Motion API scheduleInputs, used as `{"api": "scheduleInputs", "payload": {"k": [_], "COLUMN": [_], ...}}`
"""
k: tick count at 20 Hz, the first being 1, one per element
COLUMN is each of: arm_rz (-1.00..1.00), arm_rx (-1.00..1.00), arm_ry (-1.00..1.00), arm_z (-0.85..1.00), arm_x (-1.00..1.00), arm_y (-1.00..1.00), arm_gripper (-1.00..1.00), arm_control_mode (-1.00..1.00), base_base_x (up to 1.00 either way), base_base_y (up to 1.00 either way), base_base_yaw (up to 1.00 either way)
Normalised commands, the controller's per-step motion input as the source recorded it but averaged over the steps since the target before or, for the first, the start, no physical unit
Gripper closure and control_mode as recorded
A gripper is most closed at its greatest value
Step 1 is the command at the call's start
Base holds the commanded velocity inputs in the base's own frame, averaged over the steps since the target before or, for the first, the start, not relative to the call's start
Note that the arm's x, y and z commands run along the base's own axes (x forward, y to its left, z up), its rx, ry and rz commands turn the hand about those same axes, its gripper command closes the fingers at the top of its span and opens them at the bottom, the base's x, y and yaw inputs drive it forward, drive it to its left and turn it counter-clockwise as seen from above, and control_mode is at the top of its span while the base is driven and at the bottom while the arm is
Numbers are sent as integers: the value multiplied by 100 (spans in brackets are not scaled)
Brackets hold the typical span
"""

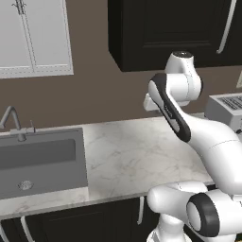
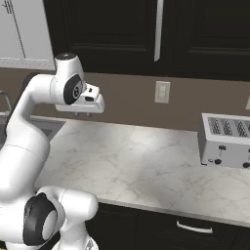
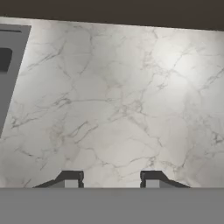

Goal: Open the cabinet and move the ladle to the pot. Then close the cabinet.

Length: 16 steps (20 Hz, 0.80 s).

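The hand (image 3: 111, 179) hangs open and empty above the marble table (image 3: 113, 105), below the closed black cabinet (image 2: 112, 34) with its silver handle (image 2: 158, 30).

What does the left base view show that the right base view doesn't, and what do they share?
Left base view: the sink basin with its faucet, and the white-doored wall cabinet shown broadly.

Right base view: a wall outlet, most of the toaster, and a base-cabinet drawer handle.

Both: the marble counter, the black wall cabinet with doors shut, its silver bar handle, and the arm's hand hanging above the counter.
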Motion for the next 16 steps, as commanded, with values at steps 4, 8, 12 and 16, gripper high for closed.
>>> {"api": "scheduleInputs", "payload": {"k": [4,8,12,16], "arm_rz": [-3,-6,-15,-14], "arm_rx": [2,2,2,0], "arm_ry": [-1,-15,-20,-17], "arm_z": [0,13,39,42], "arm_x": [-16,-35,-25,-8], "arm_y": [-12,-48,-65,-72], "arm_gripper": [-100,-100,-100,-100], "arm_control_mode": [-100,-100,-100,-100], "base_base_x": [0,0,0,0], "base_base_y": [0,0,0,0], "base_base_yaw": [0,0,0,0]}}
